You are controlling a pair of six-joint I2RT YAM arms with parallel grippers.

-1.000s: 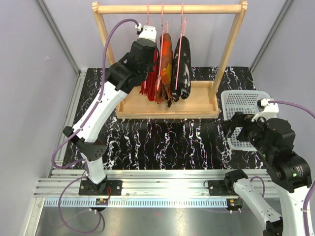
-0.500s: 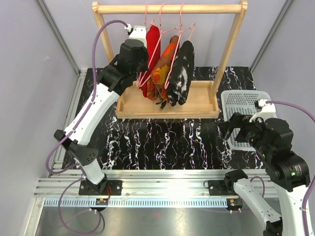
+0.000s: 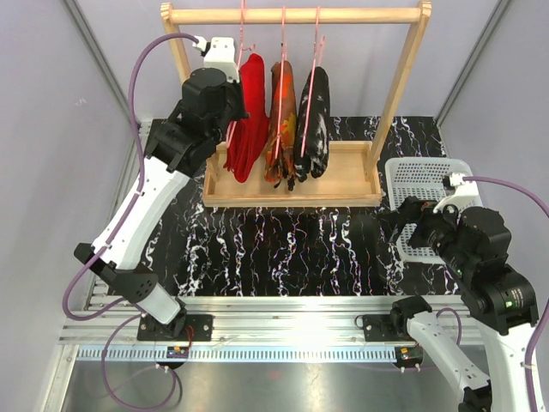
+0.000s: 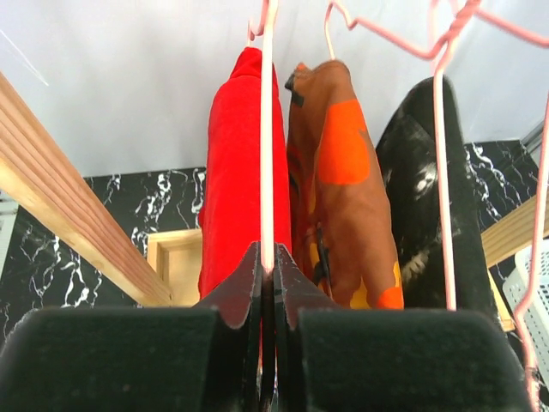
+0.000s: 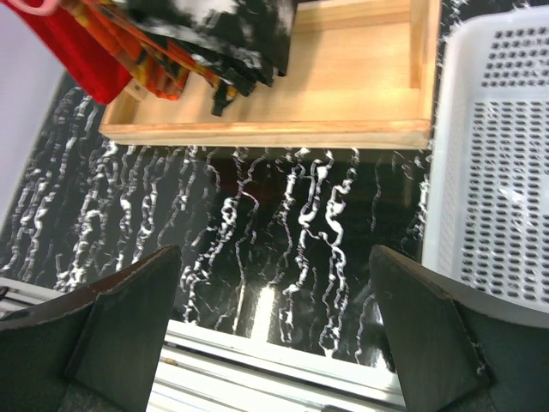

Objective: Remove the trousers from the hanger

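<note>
over the marbled table (image 3: pixel 283 249) my left pincer (image 4: pixel 268 268) clamps the hanger (image 4: pixel 268 129) holding red trousers (image 4: pixel 227 189); thin wire could slip free and swing. right pincer (image 5: pixel 274 257) gapes apart.

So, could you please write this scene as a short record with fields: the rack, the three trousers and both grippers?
Rack: wooden rack, at the far side of the black marbled table
Hanging, left to right: plain red trousers; orange-red-black camouflage trousers; black trousers with white speckles
Left gripper: shut on the pink wire hanger of the red pair
Right gripper: open, empty, above the table beside the white perforated plastic basket
Task state: no pair is off the rack yet
</note>
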